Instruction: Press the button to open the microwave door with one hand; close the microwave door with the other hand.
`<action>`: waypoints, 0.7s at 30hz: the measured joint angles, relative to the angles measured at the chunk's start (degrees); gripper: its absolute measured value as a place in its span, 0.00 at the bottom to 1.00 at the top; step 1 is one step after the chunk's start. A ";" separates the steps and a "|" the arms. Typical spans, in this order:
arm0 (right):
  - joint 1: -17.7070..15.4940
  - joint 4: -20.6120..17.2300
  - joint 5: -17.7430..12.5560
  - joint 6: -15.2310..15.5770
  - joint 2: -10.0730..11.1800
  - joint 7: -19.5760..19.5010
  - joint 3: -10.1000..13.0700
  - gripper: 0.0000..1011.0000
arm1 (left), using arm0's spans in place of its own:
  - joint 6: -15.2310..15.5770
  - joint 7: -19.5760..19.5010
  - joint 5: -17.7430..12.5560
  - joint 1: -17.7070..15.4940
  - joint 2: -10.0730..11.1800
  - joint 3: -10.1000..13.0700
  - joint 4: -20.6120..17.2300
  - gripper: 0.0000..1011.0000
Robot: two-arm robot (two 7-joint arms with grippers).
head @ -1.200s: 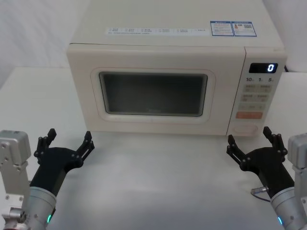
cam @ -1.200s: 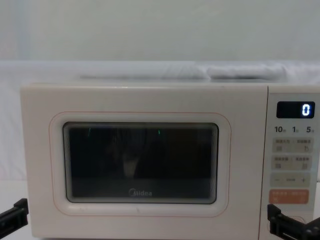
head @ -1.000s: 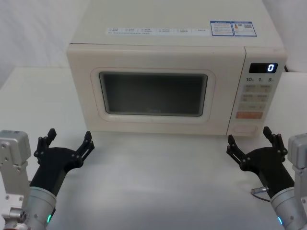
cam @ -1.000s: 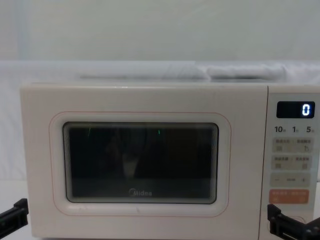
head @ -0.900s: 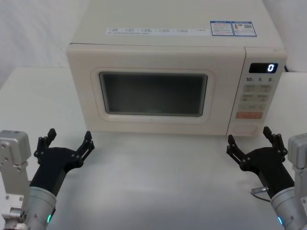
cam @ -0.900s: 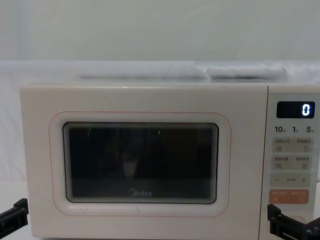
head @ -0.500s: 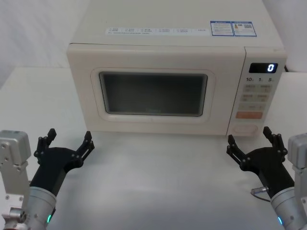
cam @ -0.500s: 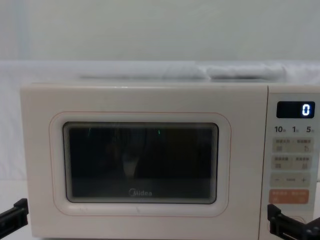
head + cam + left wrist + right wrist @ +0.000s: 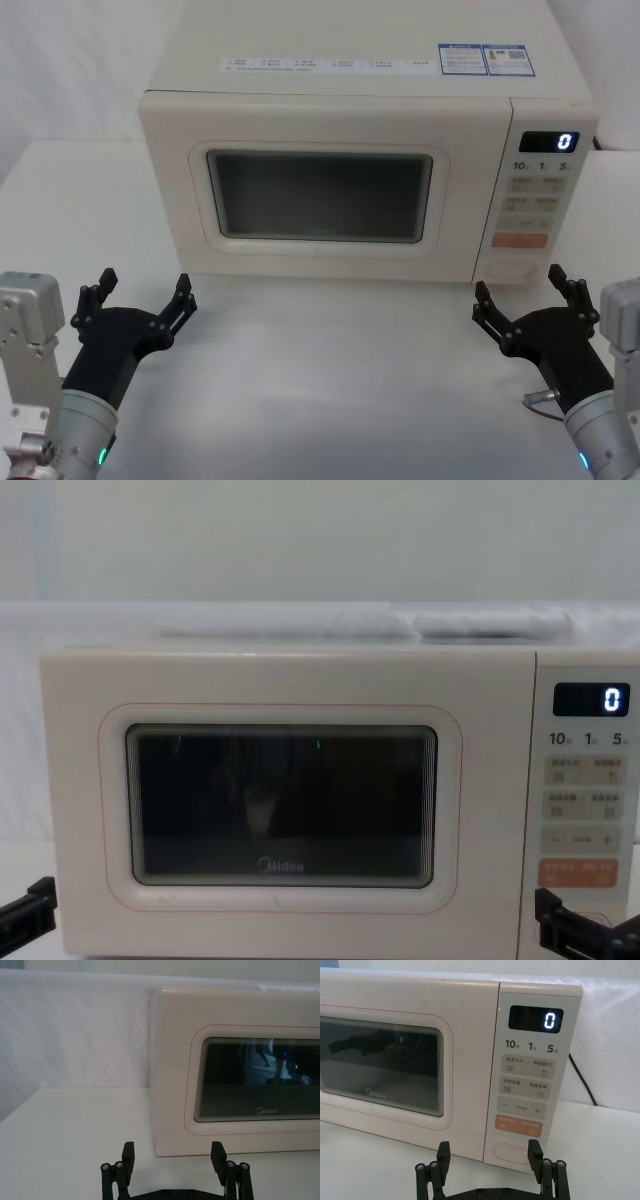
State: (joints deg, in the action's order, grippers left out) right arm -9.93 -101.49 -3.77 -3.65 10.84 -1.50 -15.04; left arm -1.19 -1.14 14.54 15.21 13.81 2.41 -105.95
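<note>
The right gripper (image 9: 524, 293) hangs low over the white table (image 9: 330, 370), its 2 fingers spread wide with nothing between them. It sits just in front of the button (image 9: 511, 1152), apart from it; the button lies at the bottom of the control strip (image 9: 535, 205), under the orange key (image 9: 518, 1126). The display (image 9: 548, 141) above reads 0. The left gripper (image 9: 141, 294) hangs at the same height before the microwave's left corner, fingers likewise spread and empty, clear of the front. The microwave door (image 9: 320, 190) is closed, flush with the cream microwave (image 9: 350, 70), its dark window facing both grippers.
</note>
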 joint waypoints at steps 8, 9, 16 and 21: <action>0.00 0.00 0.00 0.00 0.00 0.00 0.00 0.99 | 0.00 0.00 0.00 0.00 0.00 0.00 0.00 0.99; 0.00 0.00 0.00 0.00 0.00 0.00 0.00 0.99 | 0.00 0.00 0.00 0.00 0.00 0.00 0.00 0.99; 0.00 0.00 0.00 0.00 0.00 0.00 0.00 0.85 | 0.00 0.00 0.00 0.00 0.00 0.00 0.00 0.99; 0.00 0.00 0.00 0.00 0.00 0.00 0.00 0.71 | 0.00 0.00 0.00 0.00 0.00 0.00 0.00 0.99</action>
State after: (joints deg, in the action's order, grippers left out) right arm -9.93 -101.49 -3.77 -3.65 10.84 -1.50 -15.05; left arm -1.19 -1.14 14.54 15.21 13.81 2.41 -105.95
